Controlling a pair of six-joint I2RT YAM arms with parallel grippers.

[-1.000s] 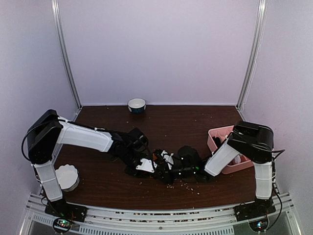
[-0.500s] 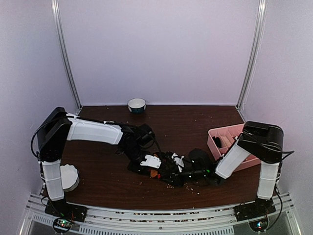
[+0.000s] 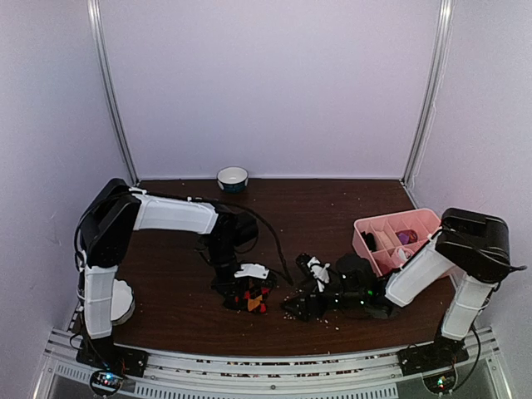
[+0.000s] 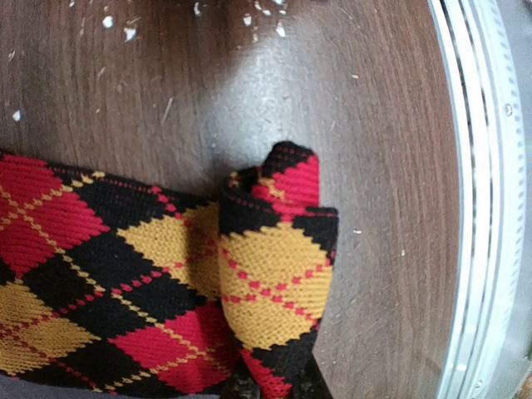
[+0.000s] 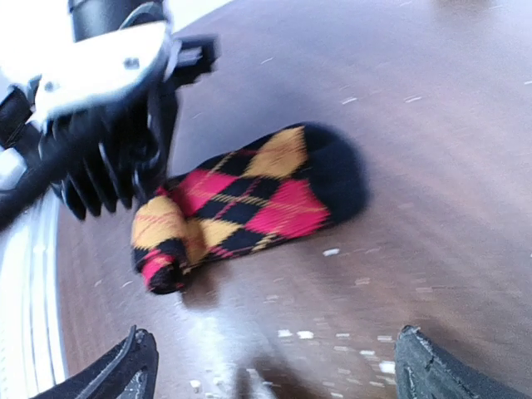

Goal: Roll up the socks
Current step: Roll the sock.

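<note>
The black argyle sock [image 3: 252, 300] with red and yellow diamonds lies on the table near the front edge. One end of the argyle sock [image 4: 266, 249] is curled into a short roll, the rest lies flat [image 5: 258, 191]. My left gripper [image 3: 248, 287] stands over it, shut on the rolled end [image 4: 273, 384]. My right gripper [image 3: 301, 304] sits just right of the sock, open and empty, its fingertips [image 5: 137, 370] wide apart with bare table between them [image 5: 283, 374]. Something purple [image 3: 405, 237], perhaps the other sock, lies in the pink tray.
A pink compartment tray [image 3: 376, 226] stands at the right. A small bowl [image 3: 233, 178] sits at the back centre, a white fluted dish [image 3: 117, 300] at the near left. The table's metal front rail [image 4: 478, 208] runs close to the sock. Crumbs dot the wood.
My right gripper opened, let go of the sock and drew back to the right. The left gripper closed on the sock's rolled end, and the sock now lies in open view.
</note>
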